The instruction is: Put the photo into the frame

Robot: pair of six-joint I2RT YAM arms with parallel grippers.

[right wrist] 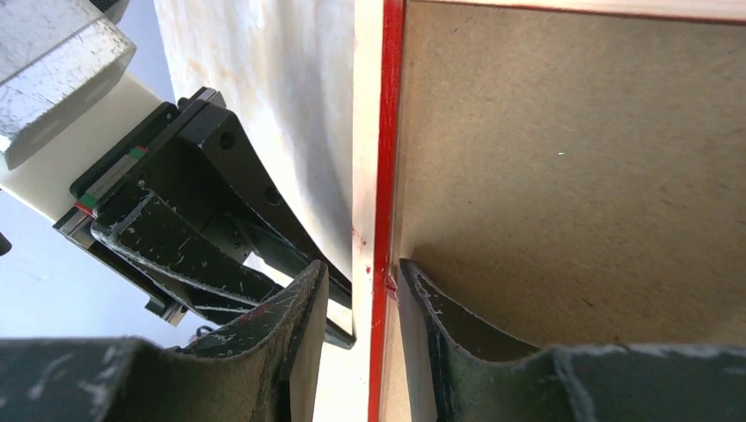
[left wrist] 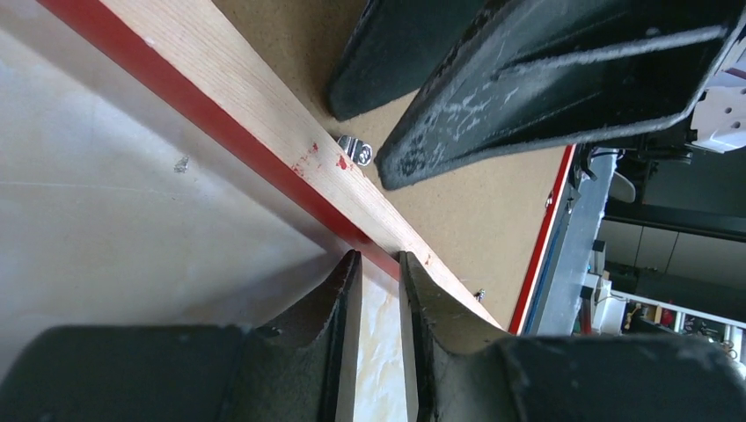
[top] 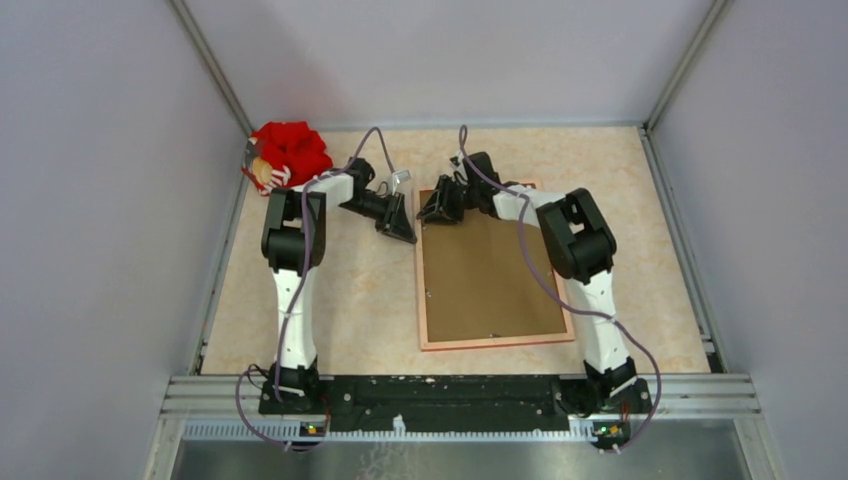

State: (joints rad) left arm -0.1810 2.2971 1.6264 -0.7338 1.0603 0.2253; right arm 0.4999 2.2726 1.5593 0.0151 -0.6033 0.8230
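1. The frame (top: 495,343) lies pale back up on the table (top: 350,300), right of centre in the top view, with the brown backing panel (top: 485,270) inside it
2. The right gripper (right wrist: 362,281) is at its upper left corner, part open astride a rail, one finger outside and one over the panel
3. The left gripper (left wrist: 380,264) is just beside it, jaws a narrow slit at the rail's red edge; I cannot tell whether they pinch it
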